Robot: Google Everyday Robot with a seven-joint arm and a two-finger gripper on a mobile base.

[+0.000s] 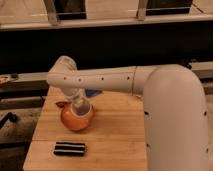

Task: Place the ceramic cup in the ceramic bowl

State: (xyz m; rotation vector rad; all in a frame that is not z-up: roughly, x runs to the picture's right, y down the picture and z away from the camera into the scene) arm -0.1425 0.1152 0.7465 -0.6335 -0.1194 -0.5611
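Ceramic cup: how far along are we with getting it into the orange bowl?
Done: the small pale ceramic cup is off the wooden table and at the mouth of the wide orange ceramic bowl. In hand: the gripper is right over the bowl, jaws shut on the cup. Left: release it and back away.

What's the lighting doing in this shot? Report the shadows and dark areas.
Camera view: warm, dim light falls on the table; a black band behind it hides detail; the arm shades the tabletop under it; the claw, shut on the cup, hangs over the bowl, all evenly lit.
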